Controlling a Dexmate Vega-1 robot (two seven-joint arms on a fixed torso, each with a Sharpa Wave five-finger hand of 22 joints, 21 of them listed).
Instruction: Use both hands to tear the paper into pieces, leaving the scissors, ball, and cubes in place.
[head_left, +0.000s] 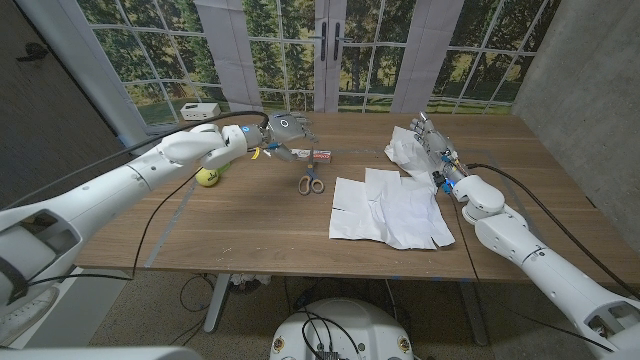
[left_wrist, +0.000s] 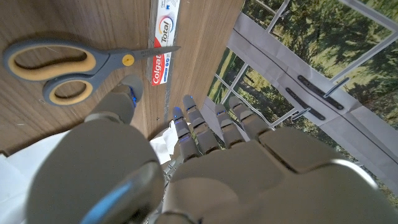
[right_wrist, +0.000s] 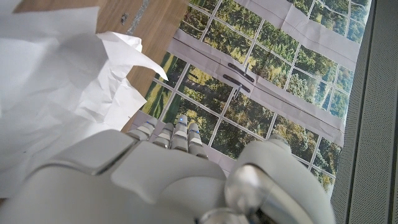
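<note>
Fingers: left hand (head_left: 290, 130) hangs over the surface's far middle with fingers apart, gripping nothing. Right hand (head_left: 432, 143) stands at the paper's 1 o'clock, fingers straight; open, gripping nothing, a crumpled torn piece (head_left: 408, 152) lies against it. Main paper (head_left: 392, 208) lies flat, right of centre, already torn along its edges. Scissors (head_left: 311, 181) just beside it at 10 o'clock; ball (head_left: 207, 176) further off at 9 o'clock.

Next, I judge: bring the left hand across above the scissors, pinch opposite edges, pull apart slowly.
</note>
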